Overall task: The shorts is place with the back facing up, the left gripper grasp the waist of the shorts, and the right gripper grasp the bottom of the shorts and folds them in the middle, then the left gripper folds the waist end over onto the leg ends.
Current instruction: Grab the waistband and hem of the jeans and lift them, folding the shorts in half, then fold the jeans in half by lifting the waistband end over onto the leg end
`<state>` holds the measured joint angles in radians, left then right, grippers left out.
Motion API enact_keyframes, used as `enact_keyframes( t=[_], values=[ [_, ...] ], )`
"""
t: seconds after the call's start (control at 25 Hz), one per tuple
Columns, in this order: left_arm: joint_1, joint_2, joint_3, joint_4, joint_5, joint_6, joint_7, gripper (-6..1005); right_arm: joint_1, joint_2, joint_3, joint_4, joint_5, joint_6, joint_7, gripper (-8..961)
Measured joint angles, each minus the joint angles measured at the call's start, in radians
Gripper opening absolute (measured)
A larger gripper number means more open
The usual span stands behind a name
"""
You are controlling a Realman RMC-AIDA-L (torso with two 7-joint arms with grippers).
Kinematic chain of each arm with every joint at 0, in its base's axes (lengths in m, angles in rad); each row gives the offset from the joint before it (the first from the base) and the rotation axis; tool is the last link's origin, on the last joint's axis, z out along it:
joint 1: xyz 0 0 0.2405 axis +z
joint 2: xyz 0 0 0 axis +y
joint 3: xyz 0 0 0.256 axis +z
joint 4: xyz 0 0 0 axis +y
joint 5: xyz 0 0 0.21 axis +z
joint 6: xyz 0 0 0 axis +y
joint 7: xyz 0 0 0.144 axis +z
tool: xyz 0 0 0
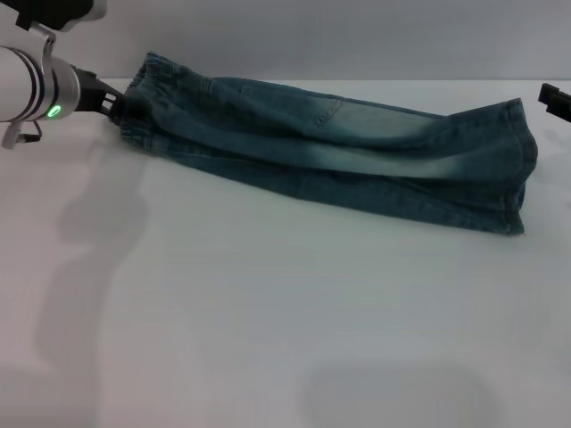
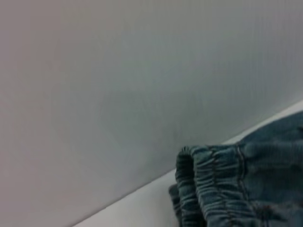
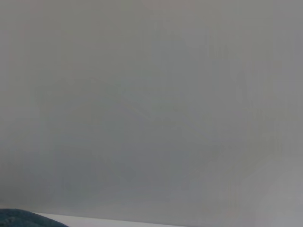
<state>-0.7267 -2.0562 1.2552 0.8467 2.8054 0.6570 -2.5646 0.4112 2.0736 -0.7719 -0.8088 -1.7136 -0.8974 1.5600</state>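
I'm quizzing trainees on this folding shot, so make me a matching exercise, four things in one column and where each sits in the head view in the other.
Things:
1. waist
2. leg ends
3. left gripper
4. right gripper

Places:
A. right edge, apart from the denim
B. shorts' right end
C. left, at the elastic band
D. shorts' left end

Pairs: 1-D, 2-B, 3-C, 4-A

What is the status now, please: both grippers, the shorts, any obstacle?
Left gripper at the waist. Right gripper apart from the leg ends. Shorts folded lengthwise on the table. Nothing in the way.
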Motion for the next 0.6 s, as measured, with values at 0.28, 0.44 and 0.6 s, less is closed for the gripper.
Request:
enact_keyframes(
  t=[0.28, 0.44, 0.6],
  values=[
    [-0.017, 0.001, -0.006, 0.0, 0.02, 0.024, 0.102, 845, 0.002, 0.002, 0.0, 0.007, 0.003, -0.01, 0.0, 651],
    [-0.014, -0.001, -0.014, 0.005, -0.004, -0.015, 0.138, 844, 0.0, 0.002, 0.0, 0.015, 0.024, -0.015, 0.0, 652],
    [0.008, -0.002, -0.02, -0.003, -0.116, -0.122, 0.141, 843, -0.003, 0.002, 0.003, 0.022, 0.03, -0.023, 0.0, 652]
  ],
)
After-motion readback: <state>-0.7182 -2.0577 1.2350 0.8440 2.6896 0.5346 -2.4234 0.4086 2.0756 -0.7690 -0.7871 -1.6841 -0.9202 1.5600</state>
